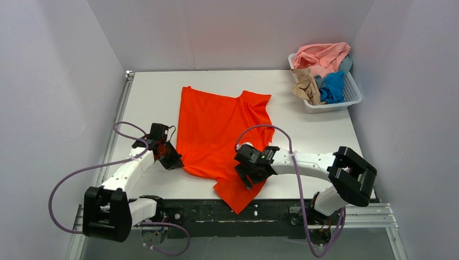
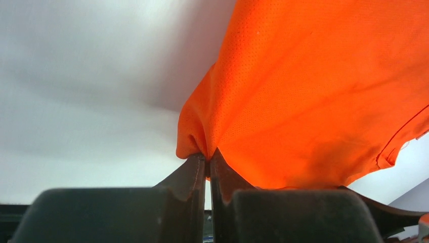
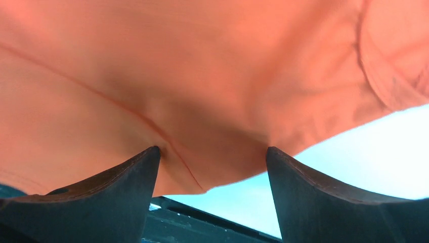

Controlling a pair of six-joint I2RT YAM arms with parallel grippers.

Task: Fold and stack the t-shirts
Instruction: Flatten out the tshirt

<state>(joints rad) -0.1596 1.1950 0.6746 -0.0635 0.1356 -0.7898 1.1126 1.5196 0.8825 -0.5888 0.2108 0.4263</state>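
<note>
On the white table (image 1: 151,92) lay the orange-red t-shirt (image 1: 222,130), spread mid-table; other t-shirts (image 1: 322,59) filled the basket (image 1: 331,107) far right. The left gripper (image 2: 207,158) was clamped tight on its left edge; the right gripper (image 3: 212,152) stood wide apart, tips against cloth, gripping nothing

No text, label, brand, number or sign can be read in any of the views. The orange-red t-shirt (image 1: 216,130) shows only plain cloth wherever it is seen. Any marking on the white basket (image 1: 331,107) or on the right arm's black housing (image 1: 354,176) is too small to make out from above.
</note>
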